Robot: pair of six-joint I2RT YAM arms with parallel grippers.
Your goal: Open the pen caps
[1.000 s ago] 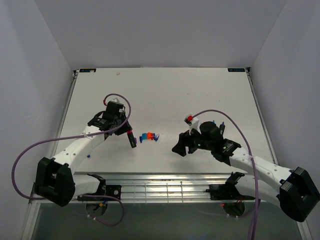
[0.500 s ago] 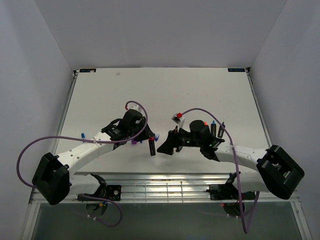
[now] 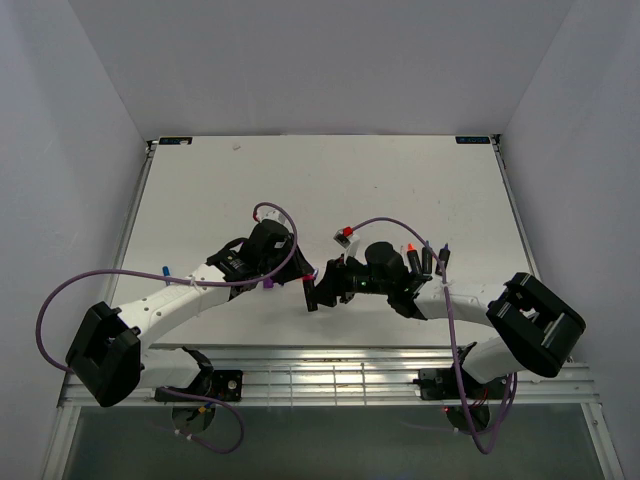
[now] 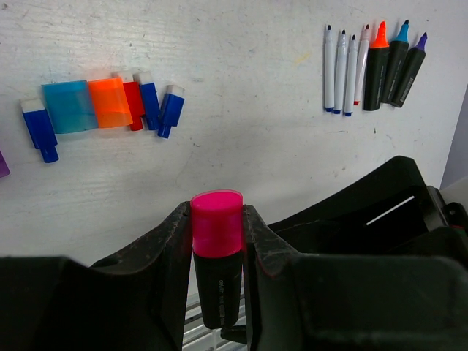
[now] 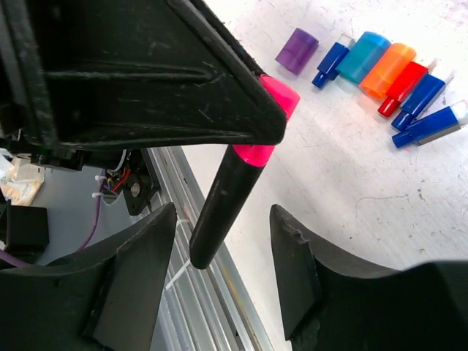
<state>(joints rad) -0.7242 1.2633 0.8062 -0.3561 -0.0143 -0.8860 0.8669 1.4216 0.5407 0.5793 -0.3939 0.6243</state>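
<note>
Left claw [image 4: 217, 227] clenches the chunky magenta cap [image 4: 216, 216], pointing to 12 o'clock on its black highlighter [image 4: 218, 292]; right claw [image 5: 221, 223] gapes released.

Pink cap [image 5: 276, 91] held tight in left jaws, w/ black pen body [image 5: 223, 197] hanging down-left from it. Right jaws spread wide below the cap, body's end btwn them. Up-right of cap, on counter [image 5: 344, 183]: purple cap [image 5: 297, 50] & row of blue, orange, red caps [image 5: 387, 69].
</note>
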